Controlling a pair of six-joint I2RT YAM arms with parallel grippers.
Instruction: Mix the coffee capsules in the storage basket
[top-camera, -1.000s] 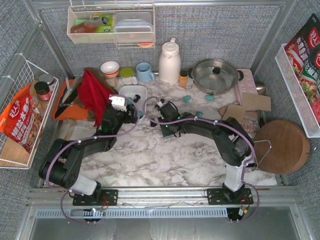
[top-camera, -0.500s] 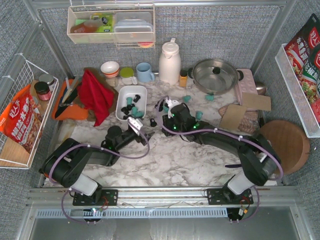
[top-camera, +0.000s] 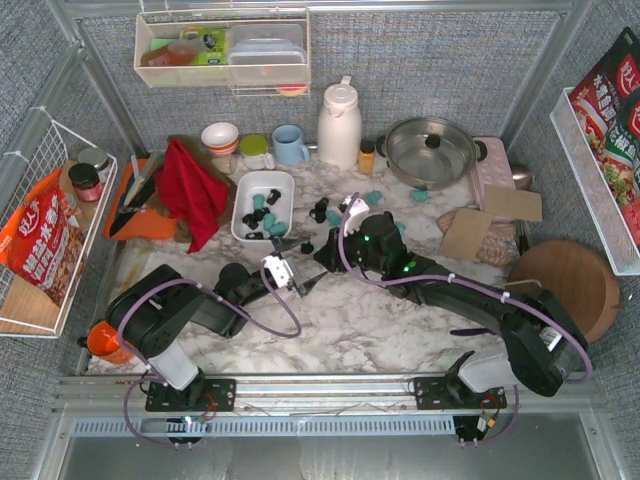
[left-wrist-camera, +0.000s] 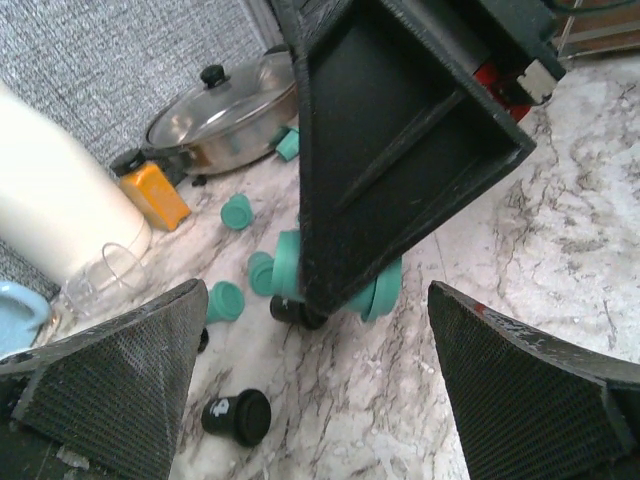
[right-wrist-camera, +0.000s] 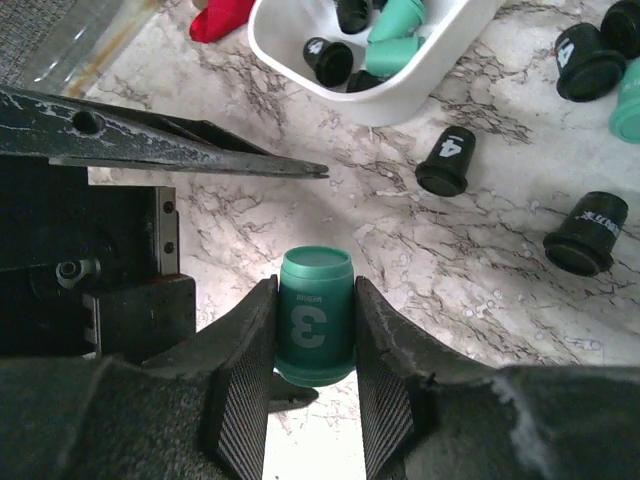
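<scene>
The white storage basket sits at the back left of the marble top with teal and black coffee capsules in it. It also shows in the right wrist view. More capsules lie loose on the marble to its right, black ones and teal ones. My right gripper is shut on a teal capsule marked 3, held well above the marble near the basket's front. My left gripper is open and empty, facing the right gripper.
A white thermos, small black-lidded orange jar, lidded steel pan, blue mug and bowls stand along the back. A red cloth lies left of the basket. A round wooden board and cardboard lie right.
My left gripper has drawn back from over the basket toward the near side and stayed wide open. My right gripper has risen, now holding the teal capsule.
</scene>
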